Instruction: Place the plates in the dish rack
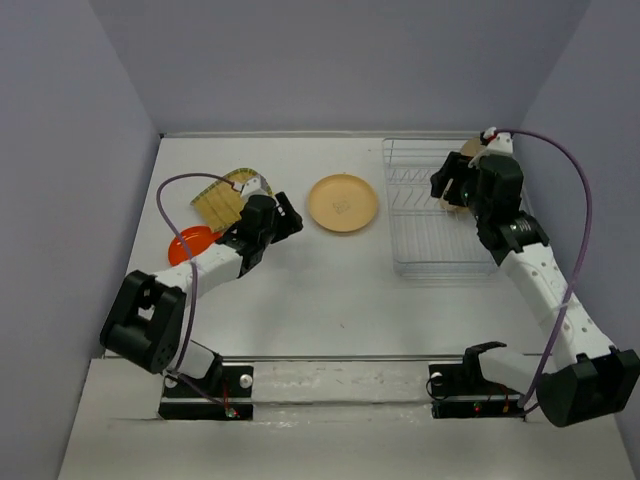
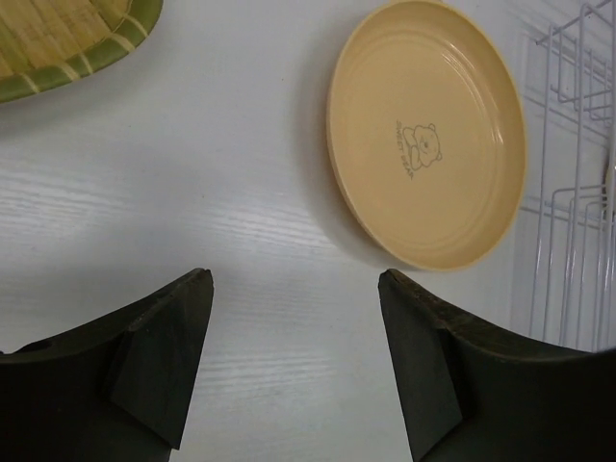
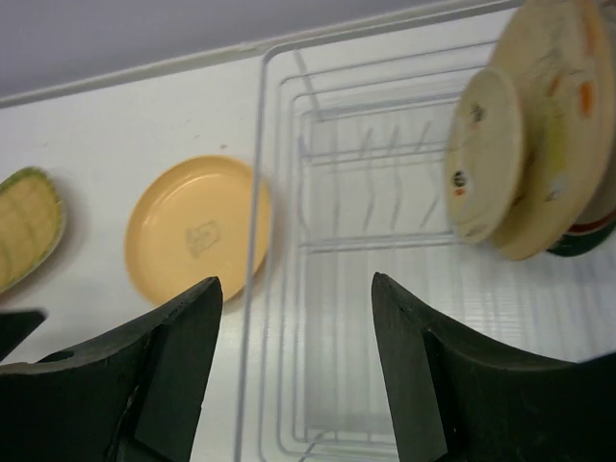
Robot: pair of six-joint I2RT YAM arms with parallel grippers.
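Jaws of the left gripper (image 2: pixel 294 289) stand wide apart with nothing between them (only bare white table (image 2: pixel 241 221) shows in the gap). Just ahead and to the right of its fingers lies the round orange-tan plate (image 2: pixel 428 135), flat on the table, a small bear figure printed at its middle. The yellow-green woven-look plate (image 2: pixel 67 43) lies off to the far left of that wrist view, and the overhead view shows the small orange-red plate (image 1: pixel 190 243) beside the left arm, partly hidden by it.

The right gripper (image 3: pixel 295 289) is likewise spread and empty, hovering over the dish rack (image 3: pixel 375 245) near its far end. Three plates stand on edge at the far right of the rack, close together: the small beige plate (image 3: pixel 484 164) in front, the cream plate (image 3: pixel 563 125) behind it, and a sliver of the green-red rimmed plate (image 3: pixel 582 236) behind that (mostly covered). The orange-tan plate lies outside the rack, near its left wall, apart from the wire.
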